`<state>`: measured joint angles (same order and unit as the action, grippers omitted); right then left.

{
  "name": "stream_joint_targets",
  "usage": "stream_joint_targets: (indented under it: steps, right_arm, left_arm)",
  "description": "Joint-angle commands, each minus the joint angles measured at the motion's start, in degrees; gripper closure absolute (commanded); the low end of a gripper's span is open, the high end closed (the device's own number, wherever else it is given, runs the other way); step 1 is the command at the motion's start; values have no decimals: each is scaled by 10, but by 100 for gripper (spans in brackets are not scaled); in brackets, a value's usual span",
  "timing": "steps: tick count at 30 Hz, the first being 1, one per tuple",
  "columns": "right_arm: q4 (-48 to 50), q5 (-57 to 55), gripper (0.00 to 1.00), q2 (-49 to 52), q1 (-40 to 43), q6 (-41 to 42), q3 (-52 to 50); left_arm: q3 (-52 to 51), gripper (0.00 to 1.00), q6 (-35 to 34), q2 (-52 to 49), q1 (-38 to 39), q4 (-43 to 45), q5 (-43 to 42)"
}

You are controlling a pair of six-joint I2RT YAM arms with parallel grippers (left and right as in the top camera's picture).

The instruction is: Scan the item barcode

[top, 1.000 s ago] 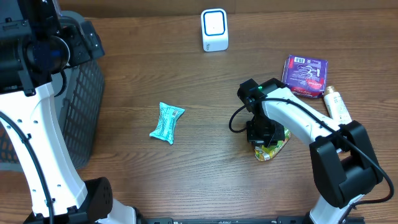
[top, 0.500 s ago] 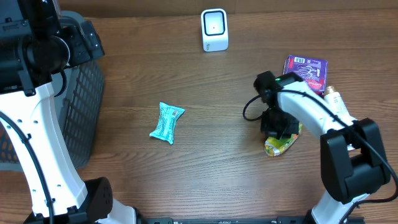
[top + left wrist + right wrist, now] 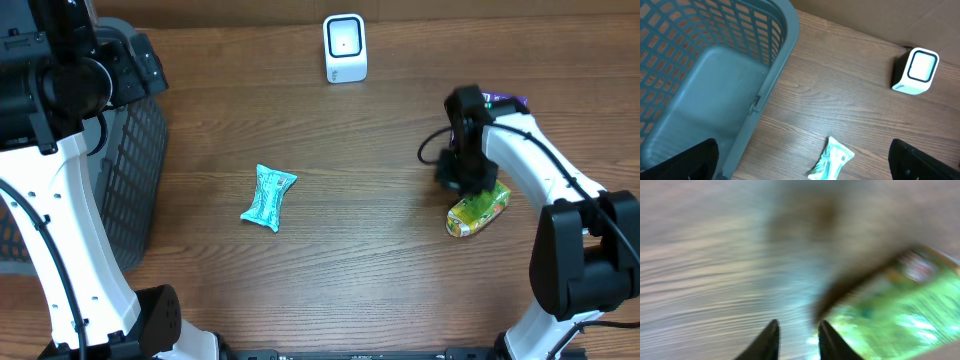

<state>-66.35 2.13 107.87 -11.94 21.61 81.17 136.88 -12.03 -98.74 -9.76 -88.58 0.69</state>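
A green and yellow snack packet (image 3: 478, 213) lies on the table at the right, blurred in the right wrist view (image 3: 890, 315). My right gripper (image 3: 467, 176) is just above its far left end. Its jaws (image 3: 799, 325) are a little apart, with only wood between them and the packet beside the right fingertip. The white scanner (image 3: 345, 47) with a blue-ringed window stands at the back centre, also in the left wrist view (image 3: 916, 70). A teal packet (image 3: 268, 197) lies mid-table. High above it and the basket, my left gripper (image 3: 803, 152) hangs wide open and empty.
A grey-blue mesh basket (image 3: 135, 150) stands at the left edge, its rim (image 3: 777, 70) below my left wrist. A purple packet (image 3: 506, 101) peeks out behind my right arm at the back right.
My right gripper has swung right and toward the back, and the green packet has moved right with it. Its jaws have parted slightly. The left arm has not moved.
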Motion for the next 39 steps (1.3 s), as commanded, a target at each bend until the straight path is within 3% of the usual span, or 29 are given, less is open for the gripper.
stream_joint_targets:
  steps: [1, 2, 4, 5, 10, 13, 20, 31, 39]
  right_arm:
    - [25, 165, 67, -5, -36, -37, 64]
    - [37, 190, 64, -5, -44, -37, 66]
    - [80, 247, 45, -5, -68, -22, 64]
    - [102, 256, 41, -5, -78, 1, 58]
    - [231, 258, 45, -4, -145, 82, 31]
    - [290, 238, 32, -4, -193, 131, 22]
    - [354, 126, 27, -2, -276, 215, 1]
    - [414, 120, 35, 84, -334, 266, 1]
    - [427, 136, 54, 120, -342, 294, 1]
  left_arm:
    - [10, 0, 4, 1, 0, 1, -3]
    - [10, 0, 4, 1, 0, 1, -3]
    - [10, 0, 4, 1, 0, 1, -3]
    - [10, 1, 4, 1, 0, 1, -3]
    - [10, 0, 4, 1, 0, 1, -3]
    - [10, 0, 4, 1, 0, 1, -3]
    - [10, 0, 4, 1, 0, 1, -3]
    - [10, 0, 4, 1, 0, 1, -3]
    - [10, 0, 4, 1, 0, 1, -3]
